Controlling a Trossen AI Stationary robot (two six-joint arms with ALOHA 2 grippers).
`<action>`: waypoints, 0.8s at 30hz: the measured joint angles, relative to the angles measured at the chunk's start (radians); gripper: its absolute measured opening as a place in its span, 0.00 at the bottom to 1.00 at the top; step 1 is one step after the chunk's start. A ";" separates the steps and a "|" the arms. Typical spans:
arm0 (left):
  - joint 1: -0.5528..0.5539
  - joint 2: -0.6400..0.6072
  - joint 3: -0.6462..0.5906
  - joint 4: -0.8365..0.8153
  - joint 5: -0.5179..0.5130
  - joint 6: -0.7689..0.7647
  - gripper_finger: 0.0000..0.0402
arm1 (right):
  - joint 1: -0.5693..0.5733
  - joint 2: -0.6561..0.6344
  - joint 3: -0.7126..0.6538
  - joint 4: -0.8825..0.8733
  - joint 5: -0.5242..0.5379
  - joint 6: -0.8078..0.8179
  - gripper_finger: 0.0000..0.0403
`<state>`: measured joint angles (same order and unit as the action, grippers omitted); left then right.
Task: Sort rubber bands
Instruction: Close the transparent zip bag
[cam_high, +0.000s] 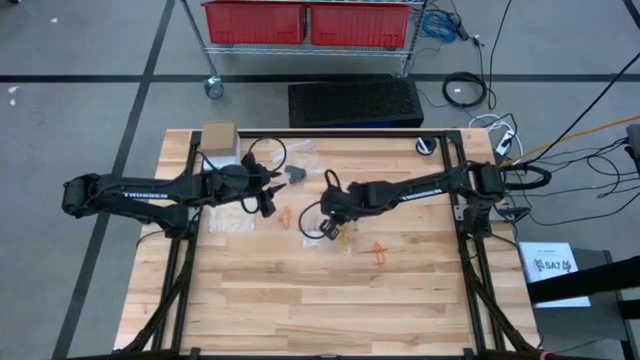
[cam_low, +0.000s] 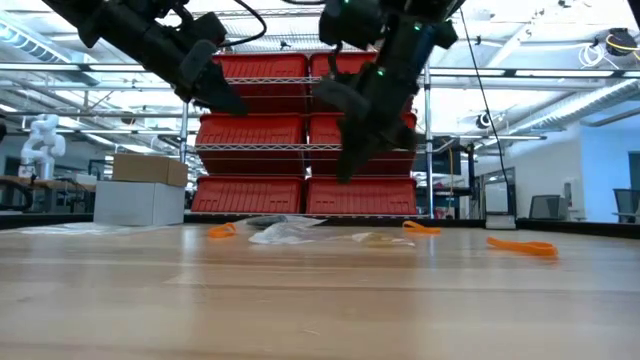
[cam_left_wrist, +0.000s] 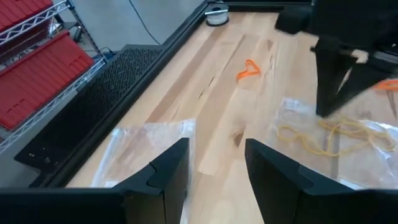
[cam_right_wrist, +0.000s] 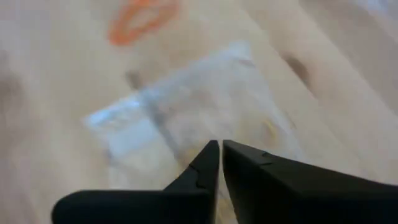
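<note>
Rubber bands being sorted, right gripper poised over a clear bag

The right gripper is being held above the table near its middle, its fingers all but closed with only a thin slit between them and nothing visibly being gripped. Directly under it a clear bag holding pale yellow bands is lying, so the right arm is judged nearer to those. An orange band is lying just beside it, toward the right arm's base, long axis roughly across the arm. The left gripper is being held open above another clear bag.
</note>
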<state>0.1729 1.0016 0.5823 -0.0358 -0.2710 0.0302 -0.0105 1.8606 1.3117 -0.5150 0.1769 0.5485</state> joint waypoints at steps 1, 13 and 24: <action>-0.003 0.000 0.000 -0.003 0.001 -0.011 0.41 | -0.007 0.005 0.000 0.029 -0.021 -0.041 0.06; 0.013 0.000 0.000 0.006 -0.048 -0.051 0.41 | -0.162 0.142 0.000 0.125 -0.193 -0.376 0.23; 0.066 0.000 0.000 0.003 -0.048 -0.051 0.41 | -0.268 0.175 0.003 0.274 -0.452 -0.544 0.34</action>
<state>0.2394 1.0016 0.5823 -0.0331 -0.3192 -0.0212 -0.2788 2.0352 1.3151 -0.2408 -0.2753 0.0041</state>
